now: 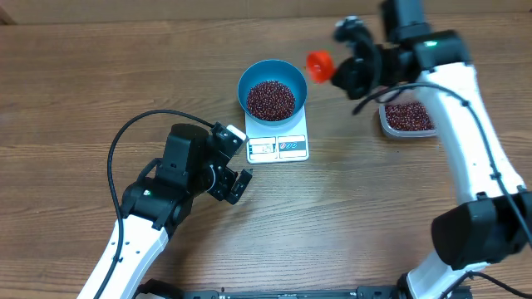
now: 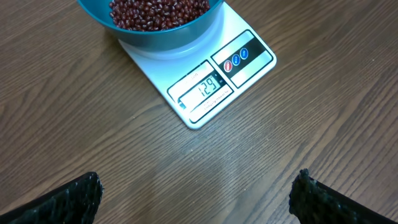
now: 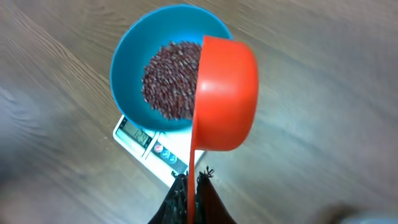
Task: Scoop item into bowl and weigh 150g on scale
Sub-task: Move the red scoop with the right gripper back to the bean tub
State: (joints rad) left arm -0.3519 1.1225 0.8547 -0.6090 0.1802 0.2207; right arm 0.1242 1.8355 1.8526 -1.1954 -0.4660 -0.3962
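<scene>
While its jaws were pressed together on the thin orange handle, the right gripper point(image 3: 191, 186) held an orange scoop point(image 3: 227, 93) in the air. The cup's rounded back faced the wrist camera, so whatever it carried could not be seen. From overhead the scoop point(image 1: 318, 63) hung just beside the right rim of the blue bowl point(image 1: 242, 91), and the right gripper point(image 1: 345, 71) was close behind it. Dark red-brown beans point(image 1: 271, 99) covered the bottom of the bowl, well below its rim. The bowl stood on the white scale point(image 1: 278, 148), whose display and buttons stuck out at the near edge. In the left wrist view the display on the scale point(image 2: 205, 87) read 129. A clear tub point(image 1: 407, 134) holding more beans sat on the wooden worktop point(image 1: 83, 75) to the right, partly under the right arm. The left gripper point(image 1: 234, 170) hovered over bare worktop near the scale's front left corner, its jaws spread wide and holding nothing, its dark fingertips point(image 2: 62, 199) at the bottom corners of its own view.
</scene>
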